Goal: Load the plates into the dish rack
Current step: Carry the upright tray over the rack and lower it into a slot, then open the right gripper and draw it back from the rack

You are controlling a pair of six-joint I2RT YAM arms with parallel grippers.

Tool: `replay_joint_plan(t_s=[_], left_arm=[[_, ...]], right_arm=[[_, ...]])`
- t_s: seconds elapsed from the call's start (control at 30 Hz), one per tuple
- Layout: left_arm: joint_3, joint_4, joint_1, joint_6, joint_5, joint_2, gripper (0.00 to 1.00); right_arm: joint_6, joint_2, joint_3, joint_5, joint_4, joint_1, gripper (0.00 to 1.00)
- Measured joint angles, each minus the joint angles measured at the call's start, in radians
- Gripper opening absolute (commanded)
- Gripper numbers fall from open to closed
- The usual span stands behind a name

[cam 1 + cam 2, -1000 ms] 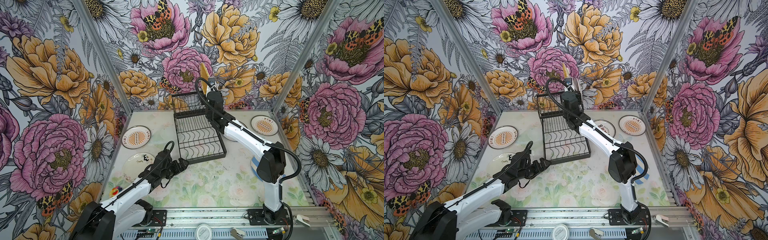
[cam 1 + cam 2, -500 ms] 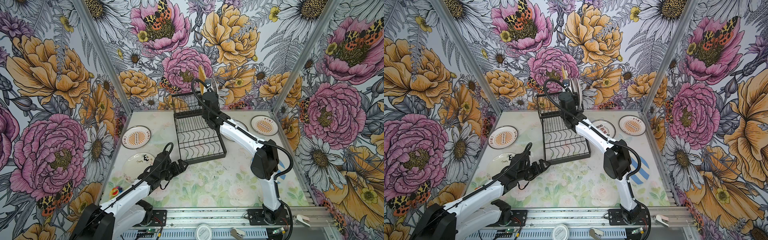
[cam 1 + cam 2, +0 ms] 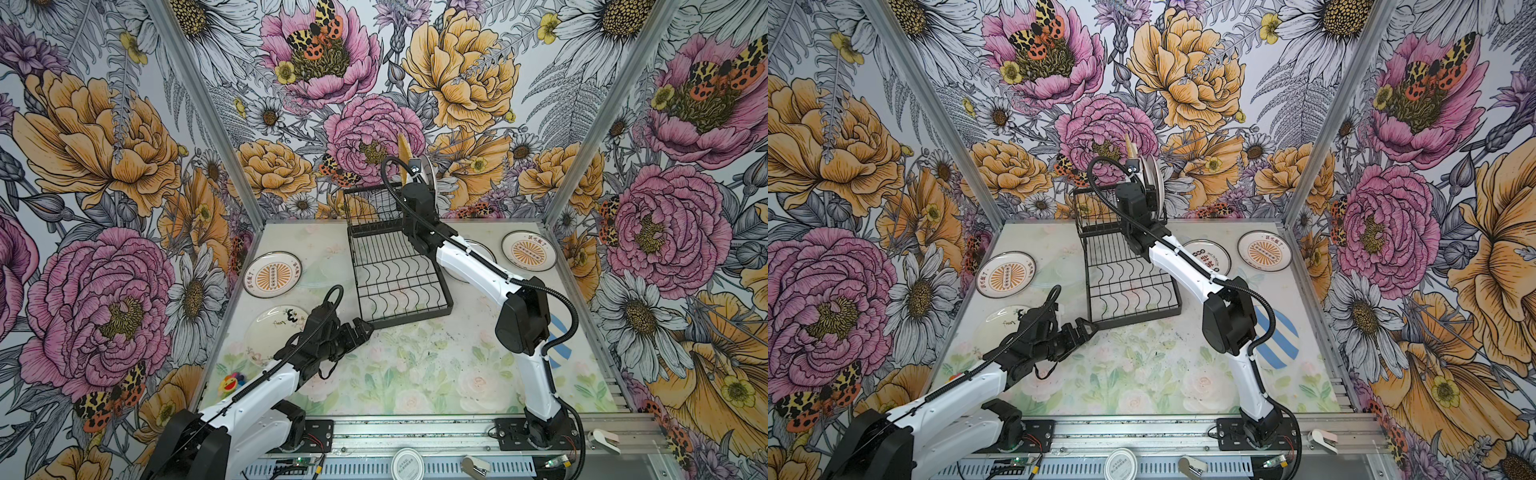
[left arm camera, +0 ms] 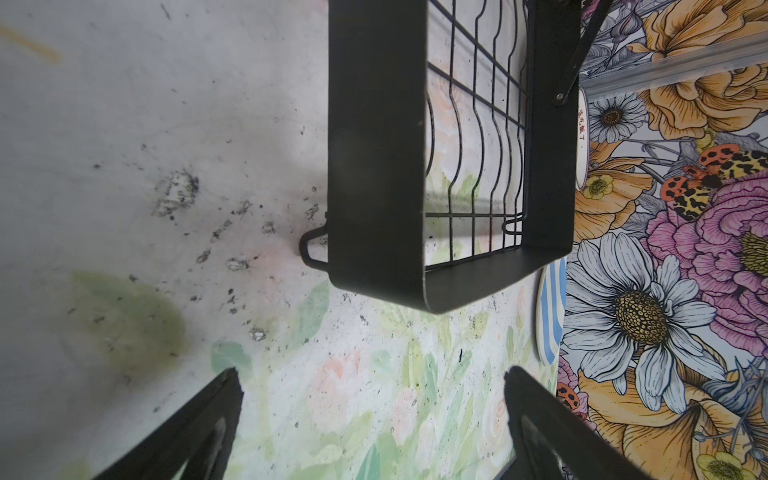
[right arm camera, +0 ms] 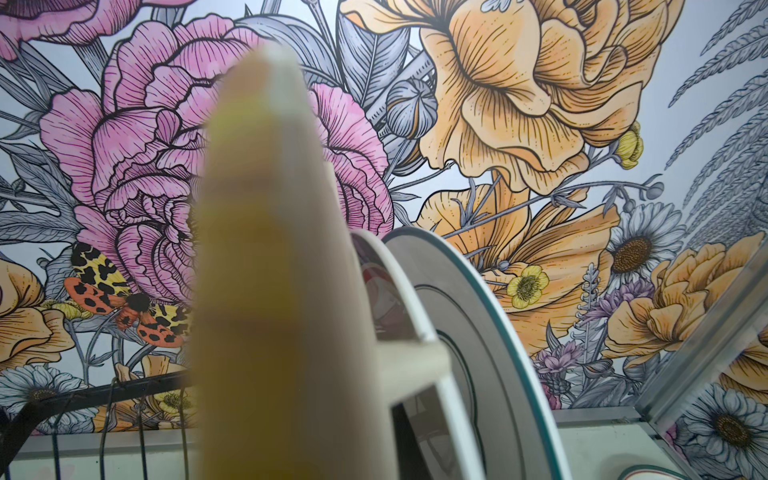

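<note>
Right gripper (image 3: pixel 410 168) is clenched on the yellow plate (image 3: pixel 402 150), holding it upright and edge-on over the raised back tier of the dish rack (image 3: pixel 409 316). In the right wrist view the plate fills the middle as a blur, and I cannot tell whether its lower edge sits in a slot. Just beside the gripper, on the side away from the left arm, a white plate (image 5: pixel 388 274) and a teal-rimmed plate (image 5: pixel 486 332) stand on edge close together in that same tier. Below the gripper, toward the robot's base, the rack's flat grid of wavy wires lies on the table (image 3: pixel 415 374).

Outward along the right forearm, a character plate (image 3: pixel 1209 257) lies flat, partly under the arm. Beyond it, near the far corner, is the right sunburst plate (image 3: pixel 528 251). The blue-striped plate (image 3: pixel 1278 337) lies by the elbow, largely hidden in a top view.

Left gripper (image 3: pixel 360 331) hangs released and holds nothing, jaws spread wide, low over the table. Its fingers (image 4: pixel 195 419) frame the left wrist view, with the rack's near corner close ahead and apart from them. Behind this gripper, on its outer side, a lettered plate (image 3: pixel 272 328) lies flat. Farther out the same way is the left sunburst plate (image 3: pixel 272 275), also flat, and well apart from the gripper.
</note>
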Motion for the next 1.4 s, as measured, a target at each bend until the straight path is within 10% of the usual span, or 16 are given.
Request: replay_joint_plan(t_s=[0.73,1.4], left_arm=[[-0.022,0.008,0.007,-0.007,0.0,-0.015,0.99],[-0.026,0.008,0.011,-0.007,0.0,-0.027,0.99]], right_arm=[[0.066,0.01,-0.035,-0.014,-0.034,-0.016,0.0],[0.079,-0.026,-0.07,-0.048,-0.035,-0.023,0.29]])
